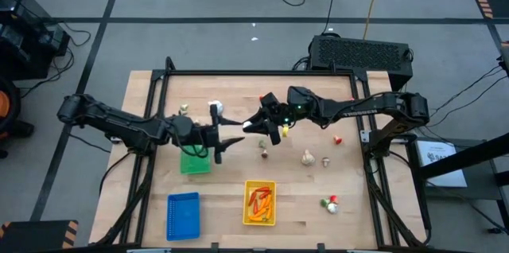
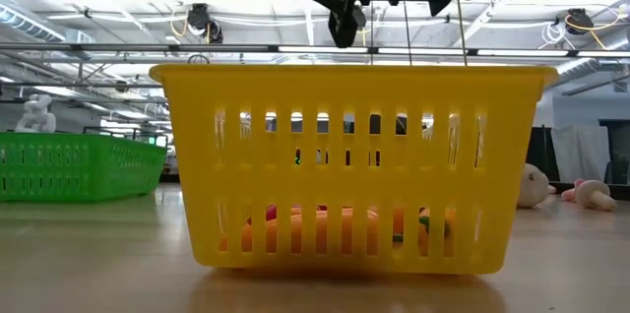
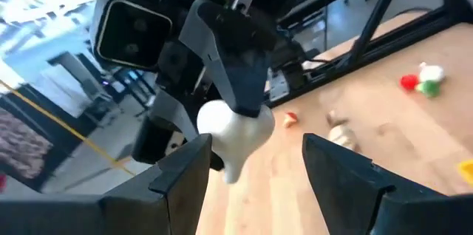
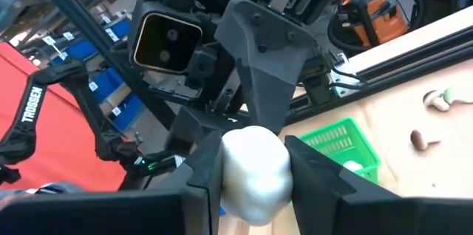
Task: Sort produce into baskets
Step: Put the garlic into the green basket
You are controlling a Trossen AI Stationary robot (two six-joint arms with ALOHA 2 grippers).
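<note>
Now | white bulb clenched in right jaws | left jaws released (flanking bulb)

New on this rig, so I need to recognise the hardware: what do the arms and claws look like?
Both arms are dark, slim and jointed. The right arm carries pale lettering along its link and a green light near the wrist. Each claw, left and right, has two dark angular fingers; boxy wrist cameras sit behind them.

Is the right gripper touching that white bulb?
Touching. In the right wrist view, the right gripper has its fingers pressed against both sides of the white bulb.
</note>
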